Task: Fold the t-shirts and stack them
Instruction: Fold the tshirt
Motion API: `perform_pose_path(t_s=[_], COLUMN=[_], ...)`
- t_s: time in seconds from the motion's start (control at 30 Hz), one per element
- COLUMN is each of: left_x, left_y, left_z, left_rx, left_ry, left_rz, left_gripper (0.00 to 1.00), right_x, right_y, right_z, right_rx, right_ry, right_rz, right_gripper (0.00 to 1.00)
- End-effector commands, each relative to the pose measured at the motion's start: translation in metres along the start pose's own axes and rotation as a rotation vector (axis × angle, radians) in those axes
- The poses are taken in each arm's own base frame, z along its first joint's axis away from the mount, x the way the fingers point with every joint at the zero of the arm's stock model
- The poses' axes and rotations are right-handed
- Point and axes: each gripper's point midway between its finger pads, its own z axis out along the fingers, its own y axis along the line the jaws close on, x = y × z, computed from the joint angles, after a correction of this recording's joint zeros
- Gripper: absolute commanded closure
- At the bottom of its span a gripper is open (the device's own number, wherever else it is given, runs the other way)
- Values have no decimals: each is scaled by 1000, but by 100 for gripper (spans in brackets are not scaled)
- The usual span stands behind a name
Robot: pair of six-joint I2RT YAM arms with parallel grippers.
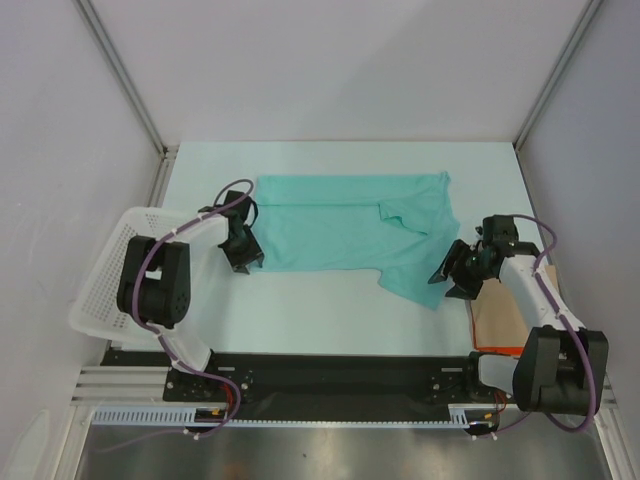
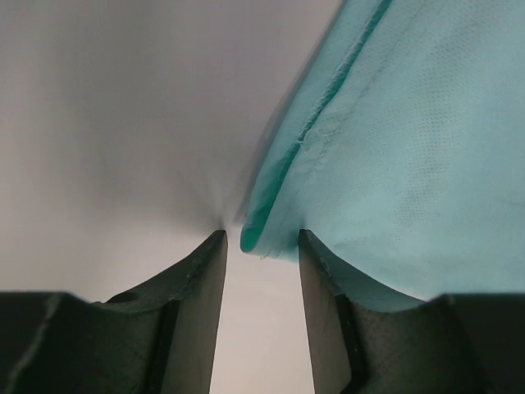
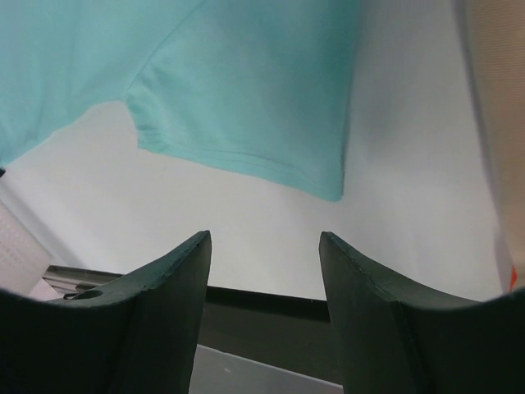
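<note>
Shirt flat on table. Left gripper at its near-left corner, jaws partly apart, empty, hem just off tips. Right gripper likewise parted, empty, just short of sleeve. Looks like fold starting: next, pinch both edges.

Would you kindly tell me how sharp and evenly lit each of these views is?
Top view: evenly lit, sharp, t-shirt crisp. Left wrist: t-shirt weave sharp, left fingers dark and slightly soft. Right wrist: right fingers dark, cloth softer, grey shadow beside it.
</note>
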Motion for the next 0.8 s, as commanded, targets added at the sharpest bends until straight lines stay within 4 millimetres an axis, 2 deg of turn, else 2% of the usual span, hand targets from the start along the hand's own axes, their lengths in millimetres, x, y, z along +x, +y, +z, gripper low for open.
perform_pose_path(t_s=[0.0, 0.1, 0.47, 0.6, 0.67, 0.7, 0.77], left_x=[-12, -12, -15, -17, -19, -19, -19], left_y=[0, 5, 6, 6, 3, 1, 1], left_z=[-7, -2, 0, 4, 5, 4, 4], left_rx=[-3, -20, 14, 19, 32, 39, 38], left_ry=[-16, -3, -8, -5, -7, -3, 0], left_rz=[-11, 2, 47, 55, 56, 59, 64], left_gripper=[55, 65, 66, 85, 91, 99, 100], right_x=[-12, -11, -10, -23, -29, -30, -32], right_y=[-9, -14, -33, -41, -47, -49, -50], right_z=[-2, 2, 32, 47, 52, 55, 61], right_rx=[44, 62, 126, 166, 199, 204, 202], right_ry=[-20, -7, 14, -9, -17, -16, 0], right_rz=[8, 30, 105, 89, 73, 65, 55], right_gripper=[38, 38, 41, 46, 47, 47, 49])
